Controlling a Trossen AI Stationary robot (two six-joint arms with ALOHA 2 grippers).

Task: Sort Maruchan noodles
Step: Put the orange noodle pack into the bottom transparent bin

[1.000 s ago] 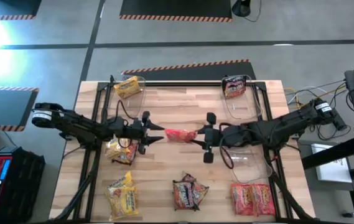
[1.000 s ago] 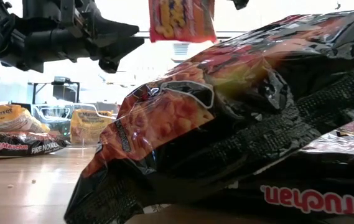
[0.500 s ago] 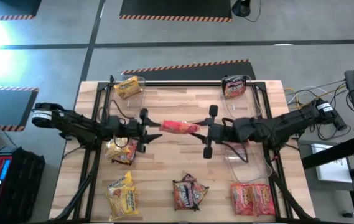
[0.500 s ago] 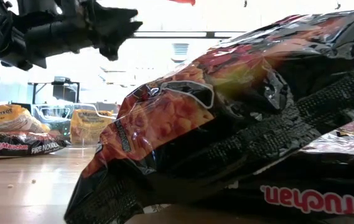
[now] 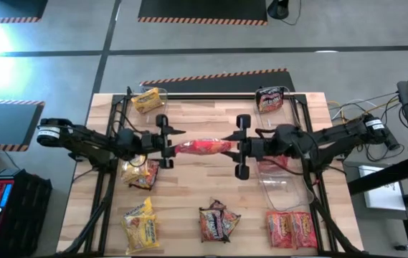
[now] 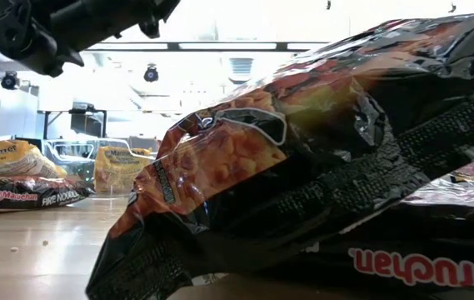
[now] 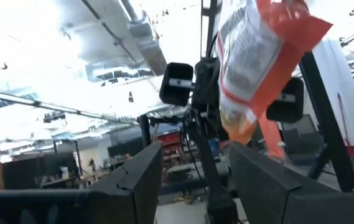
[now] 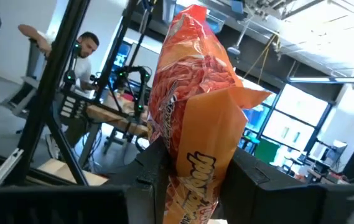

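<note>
Maruchan noodles lay in several spots on the wooden table [image 5: 189,193], and one red-orange packet [image 5: 202,147] hung in the air above its middle, stretched between the two arms. Two arms were at work, one from each side. The right gripper [image 5: 241,147] had its fingers clamped on the right end of that packet; in the right wrist view the packet [image 8: 192,118] rose from between the two dark fingers [image 8: 149,177]. The left gripper [image 5: 165,142] met the packet's left end with its fingers apart; I could not tell whether they touched it. In the left wrist view the packet [image 7: 251,68] hung ahead of those fingers [image 7: 136,180].

Count on the table, high view: one yellow pile [image 5: 148,99] at the far left, one dark packet [image 5: 269,99] at the far right, one yellow pile [image 5: 138,174] under the left arm, one yellow pile [image 5: 140,225] at the near left, one dark pile [image 5: 218,221] at the near middle, one red-orange pile [image 5: 290,228] at the near right, one red packet in the clear bin under the right arm. A clear bin [image 5: 284,188] sat beneath the right arm. One person [image 8: 83,62] sat in the room beyond.
</note>
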